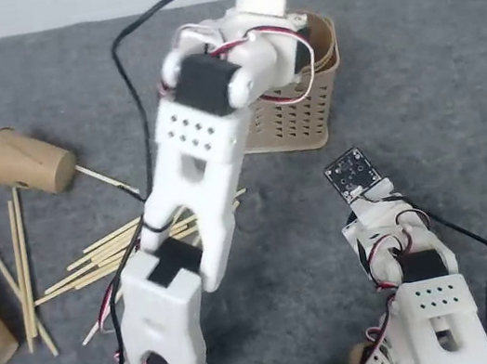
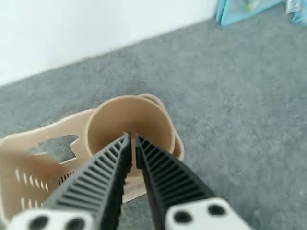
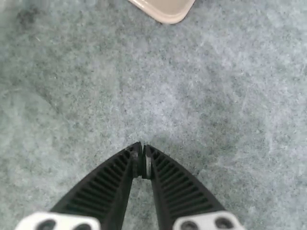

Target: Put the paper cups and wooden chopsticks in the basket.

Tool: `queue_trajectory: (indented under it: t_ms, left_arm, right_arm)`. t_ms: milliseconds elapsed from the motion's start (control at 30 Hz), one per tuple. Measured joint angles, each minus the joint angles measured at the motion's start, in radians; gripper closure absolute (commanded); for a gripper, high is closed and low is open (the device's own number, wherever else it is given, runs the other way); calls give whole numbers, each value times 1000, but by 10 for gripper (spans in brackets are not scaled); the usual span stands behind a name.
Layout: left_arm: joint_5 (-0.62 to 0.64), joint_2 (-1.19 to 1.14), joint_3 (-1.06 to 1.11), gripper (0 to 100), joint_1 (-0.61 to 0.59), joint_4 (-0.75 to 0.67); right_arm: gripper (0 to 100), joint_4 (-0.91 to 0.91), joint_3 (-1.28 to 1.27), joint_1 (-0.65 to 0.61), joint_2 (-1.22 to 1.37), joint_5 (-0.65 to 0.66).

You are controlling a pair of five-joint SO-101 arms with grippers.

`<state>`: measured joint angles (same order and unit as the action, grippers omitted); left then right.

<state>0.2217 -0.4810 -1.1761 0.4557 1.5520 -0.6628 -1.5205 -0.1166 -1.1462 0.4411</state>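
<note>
Brown cup (image 2: 129,115) stands mouth-up at one end of the basket (image 2: 29,163), so that piece of the job looks done. Just above its mouth hangs the left claw (image 2: 133,140), jaws all but pressed together, only a sliver between them and nothing in it. Well apart from the basket, out on the grey mat (image 1: 454,88), lie the loose cups (image 1: 28,161), the nearest tipped on its side. Beside them is a scatter of chopsticks (image 1: 114,252), flat on the mat and crossing one another, some passing under the left arm. The right claw (image 3: 142,148) is pressed together over bare mat, near a corner of the basket, pinching nothing.

What could go wrong, as I judge it: the basket looks light, so a claw catching the cup's rim could drag the cup out or tip the basket. A cup on its side may roll off when nudged. The chopsticks lie so flat that a claw may skid over them, or the arm may sweep them wider
</note>
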Motion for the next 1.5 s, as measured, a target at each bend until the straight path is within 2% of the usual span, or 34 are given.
queue_trajectory:
  t_ms: [233, 400, 500, 633, 733, 867, 967, 1133, 1233, 1333, 1500]
  left_arm:
    - [0, 20, -94, 987, 8, 158]
    - [44, 63, -123, 988, 8, 172]
    - [51, 140, -23, 988, 8, 172]
    - [51, 278, 235, 988, 6, 167]
    - [51, 384, 439, 988, -9, 60]
    - [54, 540, 729, 987, -23, -175]
    - [52, 644, 977, 987, -18, -416]
    - [51, 763, 1407, 987, 14, -913]
    - [51, 779, 1590, 987, 38, -1138]
    - [51, 776, 1659, 987, 43, -1243]
    - [51, 671, 1662, 987, 29, -1286]
  right_arm:
    - [991, 0, 0, 0, 0, 0]
    - [991, 0, 0, 0, 0, 0]
    - [991, 0, 0, 0, 0, 0]
    - [991, 0, 0, 0, 0, 0]
    - [991, 0, 0, 0, 0, 0]
    - [991, 0, 0, 0, 0, 0]
    - [991, 0, 0, 0, 0, 0]
    - [991, 0, 0, 0, 0, 0]
    - [991, 0, 0, 0, 0, 0]
    - [991, 0, 0, 0, 0, 0]
    - [991, 0, 0, 0, 0, 0]
